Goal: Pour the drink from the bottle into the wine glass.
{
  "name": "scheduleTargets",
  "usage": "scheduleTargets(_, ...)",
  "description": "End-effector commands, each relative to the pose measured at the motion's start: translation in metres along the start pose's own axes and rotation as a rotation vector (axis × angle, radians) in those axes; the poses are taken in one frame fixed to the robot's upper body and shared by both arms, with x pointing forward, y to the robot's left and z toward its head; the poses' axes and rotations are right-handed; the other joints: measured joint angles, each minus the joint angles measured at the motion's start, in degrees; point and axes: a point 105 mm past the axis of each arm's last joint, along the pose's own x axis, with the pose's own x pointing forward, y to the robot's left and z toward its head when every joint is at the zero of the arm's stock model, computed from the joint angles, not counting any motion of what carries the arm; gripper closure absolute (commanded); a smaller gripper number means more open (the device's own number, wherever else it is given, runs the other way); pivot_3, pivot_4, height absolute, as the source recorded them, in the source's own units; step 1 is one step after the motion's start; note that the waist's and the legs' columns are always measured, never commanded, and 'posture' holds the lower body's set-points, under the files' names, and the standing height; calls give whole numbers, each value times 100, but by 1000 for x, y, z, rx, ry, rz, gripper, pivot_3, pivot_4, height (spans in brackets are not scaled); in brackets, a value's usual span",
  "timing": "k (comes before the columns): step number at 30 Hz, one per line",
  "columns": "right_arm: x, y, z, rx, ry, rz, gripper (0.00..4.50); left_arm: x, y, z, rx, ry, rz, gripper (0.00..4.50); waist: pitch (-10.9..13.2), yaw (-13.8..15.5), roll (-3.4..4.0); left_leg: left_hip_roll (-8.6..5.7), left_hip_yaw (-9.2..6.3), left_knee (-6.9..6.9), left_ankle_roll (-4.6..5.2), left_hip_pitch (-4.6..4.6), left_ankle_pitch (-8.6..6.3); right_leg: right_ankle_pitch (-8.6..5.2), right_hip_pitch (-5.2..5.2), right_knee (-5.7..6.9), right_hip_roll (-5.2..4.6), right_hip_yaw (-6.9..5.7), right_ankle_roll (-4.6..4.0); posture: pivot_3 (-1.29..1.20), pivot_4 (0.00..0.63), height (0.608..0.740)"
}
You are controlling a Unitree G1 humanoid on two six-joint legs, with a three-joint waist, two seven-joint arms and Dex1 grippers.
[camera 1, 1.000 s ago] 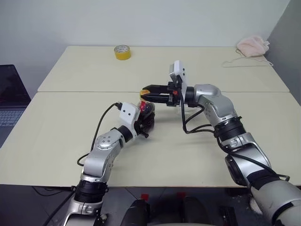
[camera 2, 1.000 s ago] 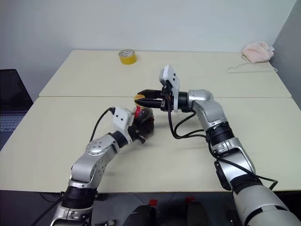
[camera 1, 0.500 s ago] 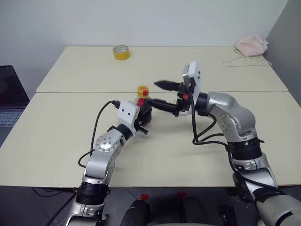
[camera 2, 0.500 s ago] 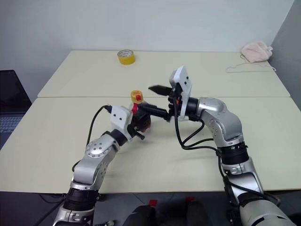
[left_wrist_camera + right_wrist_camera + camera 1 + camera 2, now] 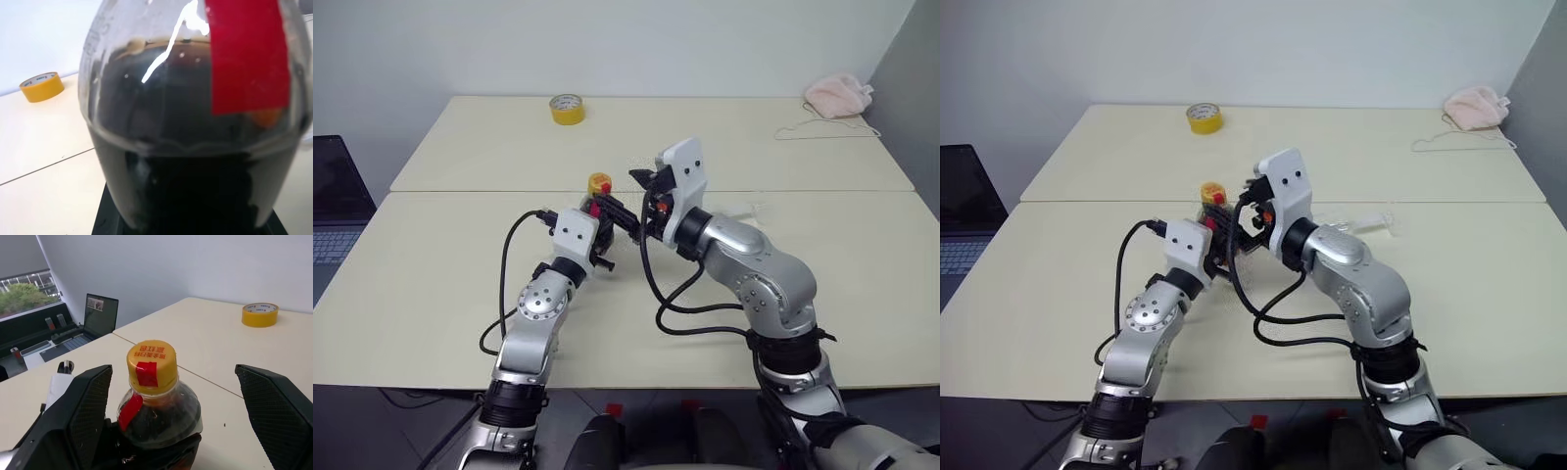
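From the head views I can make out little of the bottle [image 5: 598,199]: my left gripper [image 5: 592,227] and the right arm's wrist housing cover its body, leaving the yellow cap [image 5: 151,361] and a bit of red label showing above them. The left wrist view sits so close to the bottle that its neck and cap are cut off, and I see the dark drink [image 5: 195,161] through the clear wall, with the red label strip [image 5: 246,54] running down it. The wine glass [image 5: 1374,222] is hard to read, a faint clear shape on the table [image 5: 431,284] beside my right arm; I cannot tell how it stands.

My left gripper is clamped on the bottle's lower body, holding it upright over the table's middle seam. My right gripper [image 5: 172,418] has its two black fingers [image 5: 80,406] spread wide, one on each side of the bottle and clear of it. A yellow tape roll [image 5: 567,109] lies on the far table, well apart.
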Motion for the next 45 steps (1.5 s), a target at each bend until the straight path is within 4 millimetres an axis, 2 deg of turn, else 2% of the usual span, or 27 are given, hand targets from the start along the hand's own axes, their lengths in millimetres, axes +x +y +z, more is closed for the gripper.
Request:
scheduleTargets(1, 2, 1, 16, -40, -57, -27, 198, 2, 4, 20, 26, -85, 21, 3593, 0, -3, 0, 0, 0, 0, 0, 0, 0, 0, 0, 0, 0, 0, 0, 0, 150, 740)
scheduleTargets(5, 6, 1, 19, -36, -68, -38, 198, 3, 3, 19, 27, -84, 24, 3604, 0, -13, 0, 1, 0, -1, 0, 0, 0, 0, 0, 1, 0, 0, 0, 0, 150, 740)
scheduleTargets(12, 11, 16, 15, -21, -52, 23, 198, 4, 4, 19, 28, -85, 26, 3604, 0, -24, 0, 2, 0, -2, 0, 0, 0, 0, -2, 2, 1, 0, 0, 0, 150, 740)
scheduleTargets(24, 14, 10, 13, -18, -42, -24, 198, 5, 3, 20, 31, -90, 18, 3628, 0, -33, 0, 2, -1, -3, 0, 0, 0, 0, -2, 2, 1, 0, 0, 0, 150, 740)
scheduleTargets(27, 15, 10, 12, -21, -38, -22, 797, 5, 3, 20, 32, -93, 18, 3628, 0, -33, 0, 1, 0, -3, 0, 0, 0, 0, -2, 2, 1, 0, 0, 0, 150, 740)
scheduleTargets(34, 15, 11, 9, -24, -22, -1, 3243, 7, 2, 22, 36, -101, 17, 3635, 0, -35, 0, 1, 0, -3, 0, 0, 0, 0, -2, 1, 1, 0, 0, 0, 150, 740)
scheduleTargets(45, 13, 9, 5, -30, -9, 20, 3269, 7, 3, 23, 30, -104, 19, 3656, 0, -35, 0, 2, 0, -3, 0, 0, 0, 0, -2, 2, 1, 0, 0, 0, 150, 740)
